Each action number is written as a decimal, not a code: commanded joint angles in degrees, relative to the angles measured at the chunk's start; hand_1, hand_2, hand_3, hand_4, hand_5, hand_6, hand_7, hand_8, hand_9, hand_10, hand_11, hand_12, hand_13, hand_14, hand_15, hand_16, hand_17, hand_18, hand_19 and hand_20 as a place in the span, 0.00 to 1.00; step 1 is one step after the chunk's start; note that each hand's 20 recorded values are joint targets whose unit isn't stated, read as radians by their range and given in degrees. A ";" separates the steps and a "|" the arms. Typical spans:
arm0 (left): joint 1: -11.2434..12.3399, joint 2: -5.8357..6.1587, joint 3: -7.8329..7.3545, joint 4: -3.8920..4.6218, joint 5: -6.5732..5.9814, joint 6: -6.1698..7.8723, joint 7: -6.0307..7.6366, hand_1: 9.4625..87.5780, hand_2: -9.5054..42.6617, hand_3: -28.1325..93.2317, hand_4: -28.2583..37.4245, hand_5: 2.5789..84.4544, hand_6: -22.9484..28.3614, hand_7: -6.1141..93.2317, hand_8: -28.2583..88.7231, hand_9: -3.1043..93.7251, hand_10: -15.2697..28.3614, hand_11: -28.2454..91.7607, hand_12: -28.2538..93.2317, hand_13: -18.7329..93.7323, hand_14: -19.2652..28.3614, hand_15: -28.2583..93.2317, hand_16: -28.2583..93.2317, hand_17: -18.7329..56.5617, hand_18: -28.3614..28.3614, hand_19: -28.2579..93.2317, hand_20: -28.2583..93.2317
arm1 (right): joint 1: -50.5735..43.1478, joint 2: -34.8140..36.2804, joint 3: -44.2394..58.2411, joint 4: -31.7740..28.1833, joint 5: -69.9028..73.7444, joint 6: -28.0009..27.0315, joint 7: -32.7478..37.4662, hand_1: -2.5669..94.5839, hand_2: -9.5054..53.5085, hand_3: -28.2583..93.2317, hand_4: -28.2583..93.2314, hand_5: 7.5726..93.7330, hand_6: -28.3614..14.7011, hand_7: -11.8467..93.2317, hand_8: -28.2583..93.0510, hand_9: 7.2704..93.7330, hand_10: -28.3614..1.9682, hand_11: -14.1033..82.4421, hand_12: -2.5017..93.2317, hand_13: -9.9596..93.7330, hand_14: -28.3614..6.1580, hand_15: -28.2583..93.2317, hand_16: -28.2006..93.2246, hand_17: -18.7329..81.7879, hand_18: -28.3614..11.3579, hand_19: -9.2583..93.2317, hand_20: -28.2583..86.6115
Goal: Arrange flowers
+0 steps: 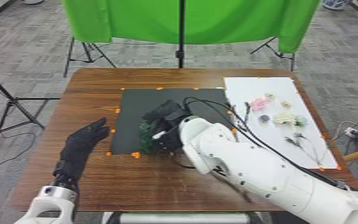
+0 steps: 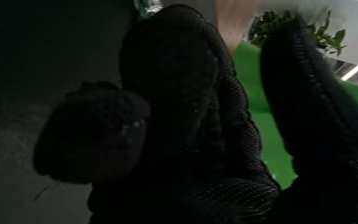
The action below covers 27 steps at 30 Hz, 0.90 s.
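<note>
My left hand [image 1: 88, 134] lies over the brown wood left of the black mat [image 1: 138, 102], its fingers straight. Above the mat is my right hand [image 1: 168, 114], beside dark green foliage [image 1: 146, 134] that it partly hides; contact cannot be made out. In the right wrist view, my right hand [image 2: 189, 95] has extended fingers with nothing visible between them, and a small shiny greenish thing [image 2: 146, 6] beyond their tips. On the white sheet [image 1: 246, 86] lie a pink flower [image 1: 260, 104], a pale cream flower [image 1: 285, 118] and several thin stems [image 1: 307, 145].
Orange markers [image 1: 135, 155] edge the black mat on the table [image 1: 95, 82]. Black cables [image 1: 246, 132] loop from the right arm across the white sheet's left side. Behind the table stands a green backdrop [image 1: 140, 22] on black stands.
</note>
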 commanded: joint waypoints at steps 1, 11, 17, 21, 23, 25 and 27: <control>0.28 -0.38 -0.26 0.27 0.68 -1.14 -1.36 0.17 0.14 0.76 0.05 0.50 0.55 0.11 0.21 0.46 0.65 0.33 0.36 0.42 0.75 0.36 0.28 0.25 0.75 0.28 0.38 | -2.35 4.35 2.30 -3.31 -3.90 -5.53 -1.18 0.48 0.00 0.68 0.14 0.74 0.43 0.21 0.19 0.93 0.39 0.45 0.27 1.00 0.70 0.62 0.41 0.96 0.66 0.82 0.61; 0.90 -0.62 -0.51 0.05 0.63 -1.14 -1.39 0.17 0.14 0.76 0.05 0.50 0.55 0.11 0.21 0.46 0.65 0.33 0.36 0.42 0.75 0.36 0.28 0.25 0.75 0.28 0.38 | -6.17 8.95 3.85 -8.84 -13.49 -19.08 0.67 0.30 0.24 0.67 0.15 0.75 0.44 0.20 0.18 0.93 0.40 0.51 0.28 1.00 0.68 0.66 0.43 0.95 0.61 0.90 0.59; 0.31 -0.59 -0.25 0.18 0.99 -2.00 -1.56 0.17 0.14 0.76 0.05 0.50 0.55 0.11 0.21 0.46 0.65 0.33 0.36 0.42 0.75 0.36 0.28 0.25 0.75 0.28 0.39 | -6.35 7.38 2.03 -8.81 -12.32 -21.29 0.76 0.29 0.28 0.65 0.15 0.74 0.45 0.20 0.18 0.93 0.39 0.51 0.28 1.00 0.67 0.66 0.43 0.94 0.61 0.92 0.56; 0.67 -0.67 -0.34 0.07 0.82 -1.62 -1.52 0.17 0.15 0.76 0.05 0.50 0.55 0.11 0.21 0.46 0.65 0.33 0.36 0.42 0.75 0.36 0.28 0.25 0.75 0.28 0.39 | -6.05 6.15 1.36 -8.34 -11.49 -21.93 0.37 0.29 0.29 0.65 0.15 0.73 0.46 0.19 0.18 0.93 0.38 0.51 0.28 1.00 0.67 0.67 0.43 0.94 0.61 0.93 0.55; 0.38 -0.60 -0.25 0.22 0.86 -1.91 -1.69 0.17 0.15 0.76 0.05 0.49 0.55 0.11 0.21 0.46 0.65 0.33 0.36 0.42 0.75 0.36 0.28 0.25 0.75 0.28 0.39 | -5.71 5.55 1.04 -7.93 -11.50 -21.76 0.22 0.29 0.29 0.65 0.15 0.73 0.46 0.19 0.18 0.93 0.38 0.51 0.28 1.00 0.67 0.67 0.43 0.94 0.61 0.94 0.54; 0.31 -0.59 -0.17 0.26 0.92 -1.98 -1.75 0.17 0.15 0.76 0.05 0.49 0.55 0.11 0.21 0.46 0.65 0.33 0.36 0.42 0.75 0.36 0.28 0.25 0.75 0.28 0.39 | -5.33 5.00 0.69 -7.62 -11.38 -21.68 0.25 0.29 0.29 0.65 0.15 0.73 0.46 0.19 0.18 0.93 0.37 0.51 0.29 1.00 0.67 0.67 0.43 0.94 0.60 0.94 0.53; 0.28 -0.59 -0.12 0.25 0.85 -1.96 -1.72 0.17 0.15 0.76 0.05 0.49 0.55 0.11 0.21 0.46 0.65 0.33 0.36 0.42 0.75 0.36 0.28 0.25 0.75 0.28 0.39 | -4.99 4.39 0.43 -7.16 -11.53 -21.79 0.14 0.29 0.29 0.66 0.16 0.73 0.46 0.19 0.18 0.93 0.37 0.51 0.29 1.00 0.67 0.67 0.43 0.94 0.60 0.94 0.53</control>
